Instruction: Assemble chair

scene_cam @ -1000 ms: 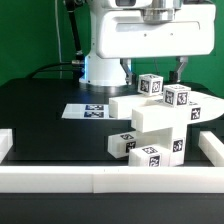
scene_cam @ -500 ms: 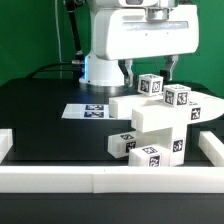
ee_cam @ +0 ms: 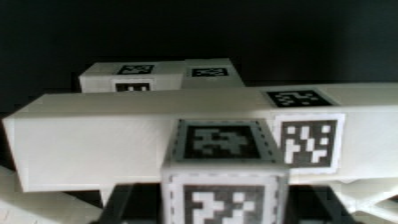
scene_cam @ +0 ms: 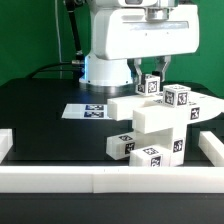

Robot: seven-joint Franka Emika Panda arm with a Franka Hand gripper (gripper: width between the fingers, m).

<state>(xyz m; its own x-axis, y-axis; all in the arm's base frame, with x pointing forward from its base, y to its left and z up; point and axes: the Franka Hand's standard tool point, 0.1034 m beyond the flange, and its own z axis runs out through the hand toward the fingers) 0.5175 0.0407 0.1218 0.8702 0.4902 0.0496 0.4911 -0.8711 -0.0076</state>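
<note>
Franka arm (scene_cam: 125,45) poised low over the table.
Its white wrist points straight down; the gripper (scene_cam: 148,72) fingers bracket a tagged block, jaws narrowed.

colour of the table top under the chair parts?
Black table top; the exterior view shows it best.

The exterior view is evenly and brightly lit from above; the white chair (scene_cam: 155,125) parts are near overexposed against the black counter (scene_cam: 45,115), with soft shadows on their undersides. The picture is small and coarse. The wrist view is dimmer and blurred, with the nearest tag (ee_cam: 228,205) softest and dark corners.
</note>
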